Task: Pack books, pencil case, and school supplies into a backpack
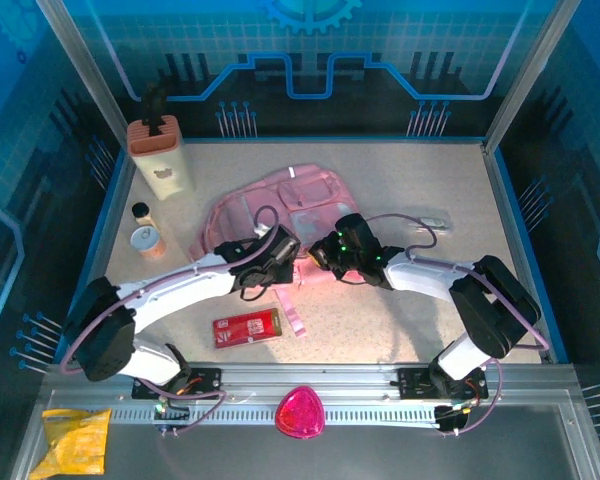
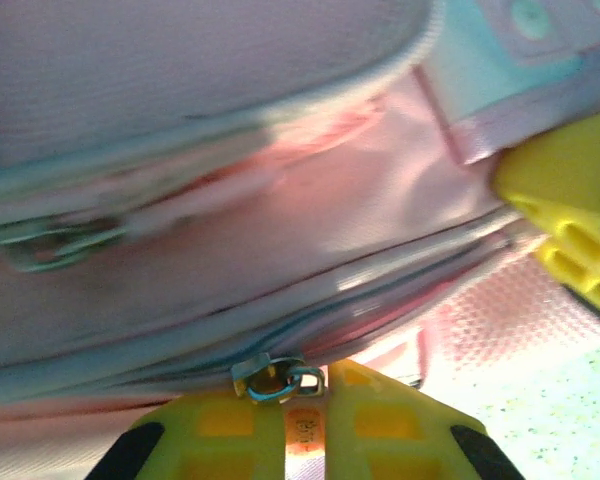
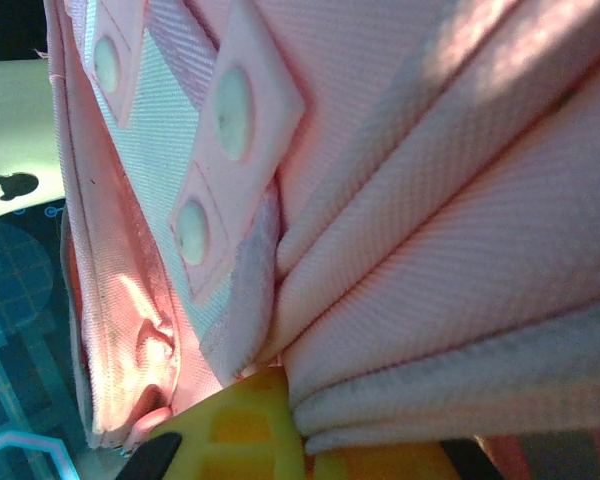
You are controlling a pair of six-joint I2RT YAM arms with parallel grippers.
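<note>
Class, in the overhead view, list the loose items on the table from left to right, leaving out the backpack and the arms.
Beige box and jars → red pencil case → small pale oblong item. The jars stand just in front of the box, so they share its place.

Backpack point(image 1: 280, 205) takes worktop point(image 1: 480, 310) centre. Left arm point(image 1: 180, 285), right arm point(image 1: 430, 272) converge at its near edge, little gap between. Case point(image 1: 247, 327) in front strip. Box point(image 1: 160, 160), jars point(image 1: 145, 235) crowd back-left. Right side mostly open, small pale item point(image 1: 435, 218) there.
</note>
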